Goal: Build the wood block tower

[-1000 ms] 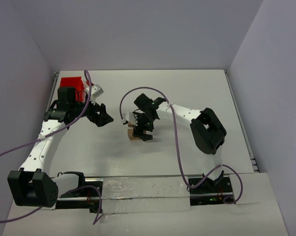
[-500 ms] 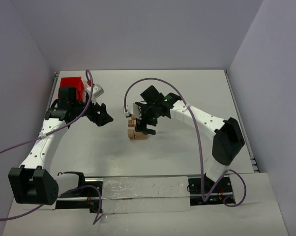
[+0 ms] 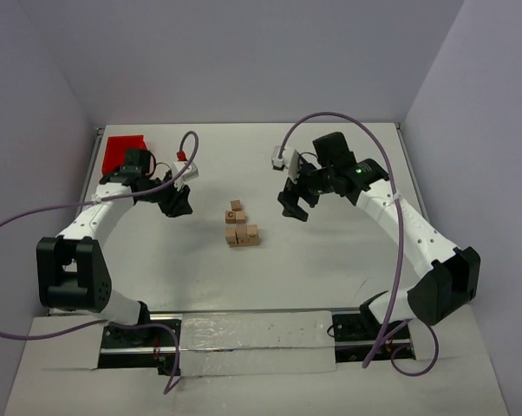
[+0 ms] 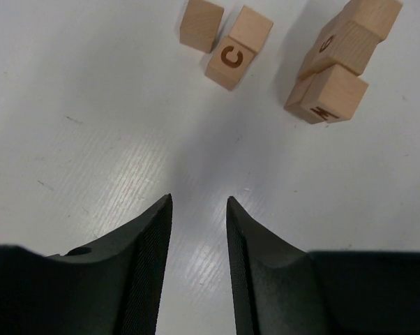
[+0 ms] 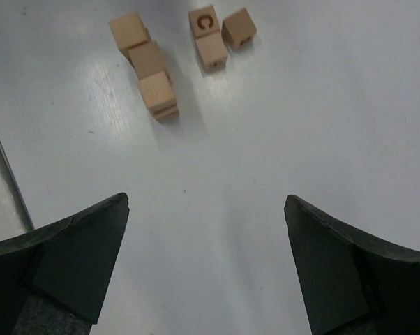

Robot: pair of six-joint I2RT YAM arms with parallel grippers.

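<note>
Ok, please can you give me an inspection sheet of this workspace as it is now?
Surface: white table, glossy, faintly scuffed.
Job's things: wooden cubes grouped mid-table, some stacked; three lie loose beside the stack, including a cube printed C.
Clutter: red bin at the far left corner.
Grippers: left gripper narrowly open, empty; right gripper wide open, empty.
Cables: purple cables loop off both arms.
Surroundings: plain walls.

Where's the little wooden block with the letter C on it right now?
In the left wrist view, the C block lies on the white table right beside a plain block, left of the stacked blocks.
</note>
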